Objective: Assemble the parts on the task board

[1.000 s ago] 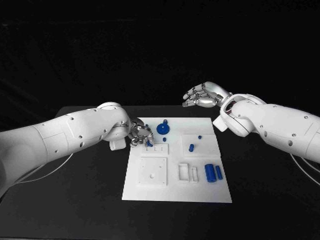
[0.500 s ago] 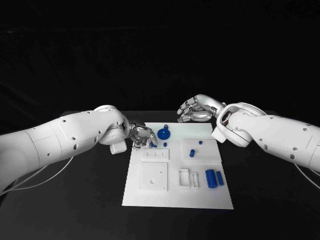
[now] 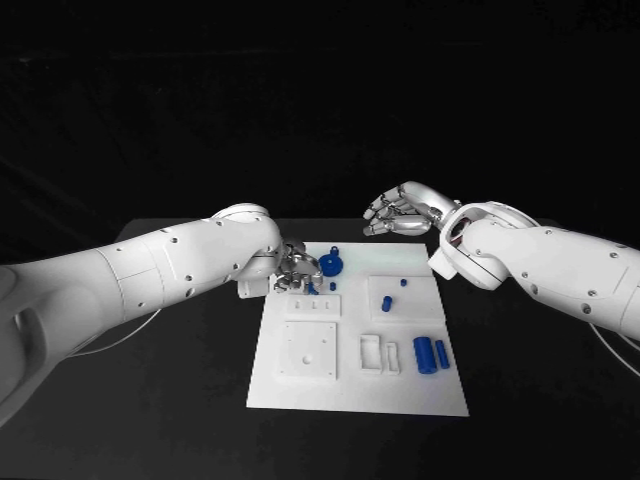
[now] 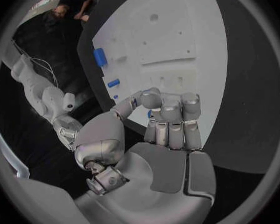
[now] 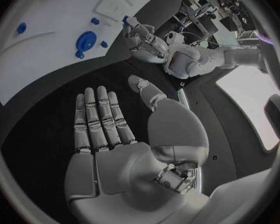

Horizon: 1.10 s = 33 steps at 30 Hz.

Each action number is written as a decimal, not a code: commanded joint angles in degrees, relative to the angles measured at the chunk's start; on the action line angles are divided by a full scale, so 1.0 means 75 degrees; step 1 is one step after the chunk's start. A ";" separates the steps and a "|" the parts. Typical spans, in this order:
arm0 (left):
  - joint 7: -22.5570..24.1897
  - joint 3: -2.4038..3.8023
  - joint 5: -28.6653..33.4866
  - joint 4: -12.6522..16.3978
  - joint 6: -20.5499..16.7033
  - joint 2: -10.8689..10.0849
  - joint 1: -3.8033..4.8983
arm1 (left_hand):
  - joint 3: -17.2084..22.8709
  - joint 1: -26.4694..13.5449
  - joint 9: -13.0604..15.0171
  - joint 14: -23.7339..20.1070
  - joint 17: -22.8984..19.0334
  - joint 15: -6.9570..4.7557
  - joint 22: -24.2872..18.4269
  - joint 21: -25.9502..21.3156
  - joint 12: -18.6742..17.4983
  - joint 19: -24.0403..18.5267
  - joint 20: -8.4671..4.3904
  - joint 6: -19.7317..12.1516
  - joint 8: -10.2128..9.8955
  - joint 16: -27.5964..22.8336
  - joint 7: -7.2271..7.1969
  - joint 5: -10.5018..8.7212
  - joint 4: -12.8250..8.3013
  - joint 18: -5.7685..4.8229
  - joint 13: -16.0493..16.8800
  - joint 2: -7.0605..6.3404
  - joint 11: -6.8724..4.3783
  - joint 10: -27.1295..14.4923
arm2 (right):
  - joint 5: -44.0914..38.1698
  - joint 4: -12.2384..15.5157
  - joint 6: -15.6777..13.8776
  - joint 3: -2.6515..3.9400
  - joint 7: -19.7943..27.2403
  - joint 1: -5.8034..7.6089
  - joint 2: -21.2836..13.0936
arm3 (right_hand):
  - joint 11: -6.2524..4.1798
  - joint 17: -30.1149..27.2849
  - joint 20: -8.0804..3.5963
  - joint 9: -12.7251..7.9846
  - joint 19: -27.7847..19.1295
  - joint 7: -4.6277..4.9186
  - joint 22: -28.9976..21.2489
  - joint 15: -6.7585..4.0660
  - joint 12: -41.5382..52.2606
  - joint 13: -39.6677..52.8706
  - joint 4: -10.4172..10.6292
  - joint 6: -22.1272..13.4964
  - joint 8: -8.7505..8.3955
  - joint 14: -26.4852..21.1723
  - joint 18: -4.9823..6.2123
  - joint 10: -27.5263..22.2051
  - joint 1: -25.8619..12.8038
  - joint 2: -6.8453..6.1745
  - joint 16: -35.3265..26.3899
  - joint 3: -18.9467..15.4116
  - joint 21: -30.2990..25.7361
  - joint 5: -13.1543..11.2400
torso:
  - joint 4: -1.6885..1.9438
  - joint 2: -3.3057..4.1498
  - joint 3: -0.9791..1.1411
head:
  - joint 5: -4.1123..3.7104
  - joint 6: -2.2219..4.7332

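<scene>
While my left hand (image 3: 291, 268) sits at the far-left corner of the task board (image 3: 356, 385), its fingers (image 4: 171, 119) are curled in tight; the left wrist view shows a sliver of blue between them, so I judge they pinch a small part, though too little shows to be sure. My right hand (image 3: 395, 214) hovers off the far edge of the board over the desk (image 3: 551, 400), fingers (image 5: 99, 119) straight and apart, holding nothing.

Relation that matters: the round blue knobbed part (image 3: 329, 263) lies just beside my left fingers, toward the board's middle, so the left hand is the nearer one. Beyond it, a short blue peg (image 3: 387, 303) lies on a raised white block, its long axis roughly along the board's length. Two blue cylinders (image 3: 428, 352) lie side by side near the right edge, long axes also along the board, well apart from both hands
</scene>
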 commanded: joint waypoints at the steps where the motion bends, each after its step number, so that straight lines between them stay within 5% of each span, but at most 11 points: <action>1: -0.0287 -0.0006 -0.0601 -0.0166 0.0214 0.0154 0.0000 | 0.0962 0.0017 0.0184 0.0202 0.0010 -0.0225 0.0013 0.0026 0.0036 0.0040 -0.0891 0.1020 -0.0039 0.0043 -0.0493 0.0860 -0.0215 0.0024 0.0009 0.0120 -0.0054 0.0085 | 0.0163 -0.0044 -0.0250 0.0005 0.0088 0.0001 0.0047 | -0.0004 -0.0012 0.0003 -0.0012 -0.0061 0.0034 0.0010 0.0017 -0.0048 -0.0007 0.0010 0.0013 0.0009 -0.0050 0.0007 -0.0063 -0.0048 -0.0017 -0.0034 -0.0029 -0.0023 0.0039 | -0.0015 0.0006 0.0002 | 0.0017 -0.0033; 15: -0.0328 -0.0026 -0.0741 -0.0677 0.0649 0.0545 -0.0144 | 0.0972 -0.0019 0.0246 0.0225 0.0021 -0.0238 0.0027 0.0049 0.0062 0.0064 -0.0898 0.1094 -0.0071 0.0062 -0.0518 0.1004 -0.0234 0.0042 0.0008 0.0145 -0.0080 0.0089 | 0.0333 -0.0151 -0.0399 0.0009 0.0125 0.0003 0.0130 | 0.0004 -0.0041 0.0008 -0.0033 -0.0086 0.0046 0.0033 0.0028 -0.0082 -0.0005 0.0016 -0.0012 -0.0005 -0.0065 0.0005 -0.0065 -0.0074 -0.0010 -0.0042 -0.0013 -0.0033 0.0107 | -0.0010 0.0008 0.0002 | 0.0018 -0.0144; 33: -0.0197 -0.0073 -0.0766 -0.0774 0.0579 0.0619 -0.0337 | 0.0966 -0.0036 0.0260 0.0226 0.0022 -0.0237 0.0030 0.0053 0.0066 0.0064 -0.0896 0.1103 -0.0085 0.0063 -0.0521 0.1018 -0.0231 0.0043 0.0005 0.0161 -0.0083 0.0087 | 0.0516 -0.0261 -0.0456 0.0025 0.0169 0.0004 0.0194 | 0.0009 -0.0065 0.0014 -0.0053 -0.0099 0.0058 0.0056 0.0033 -0.0108 -0.0003 0.0023 -0.0036 -0.0018 -0.0070 0.0006 -0.0064 -0.0103 -0.0020 -0.0043 0.0013 -0.0037 0.0169 | -0.0006 0.0004 -0.0009 | -0.0024 -0.0211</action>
